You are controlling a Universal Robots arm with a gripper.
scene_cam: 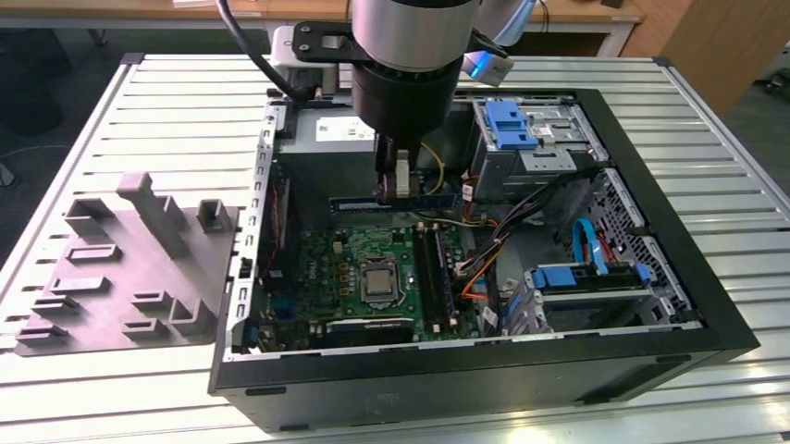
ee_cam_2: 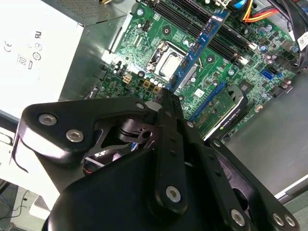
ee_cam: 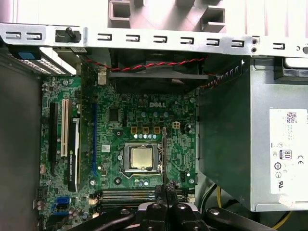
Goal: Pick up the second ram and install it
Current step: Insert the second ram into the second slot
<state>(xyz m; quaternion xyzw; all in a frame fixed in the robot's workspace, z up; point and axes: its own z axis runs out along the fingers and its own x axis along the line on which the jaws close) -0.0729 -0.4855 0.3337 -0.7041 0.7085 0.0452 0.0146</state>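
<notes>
In the exterior view, we see the gripper (scene_cam: 395,190) pinched tight on the second ram (scene_cam: 355,201). The stick juts out on both sides of the jaws, above the motherboard (scene_cam: 351,268) inside the open computer case (scene_cam: 691,305). In the second wrist view, the second ram (ee_cam_2: 197,45) runs out ahead of the closed jaws, over the memory slots (ee_cam_2: 231,41). In the first wrist view, it shows edge-on as a thin line (ee_cam: 164,154) ahead of the jaws, just beside the CPU socket (ee_cam: 141,158).
</notes>
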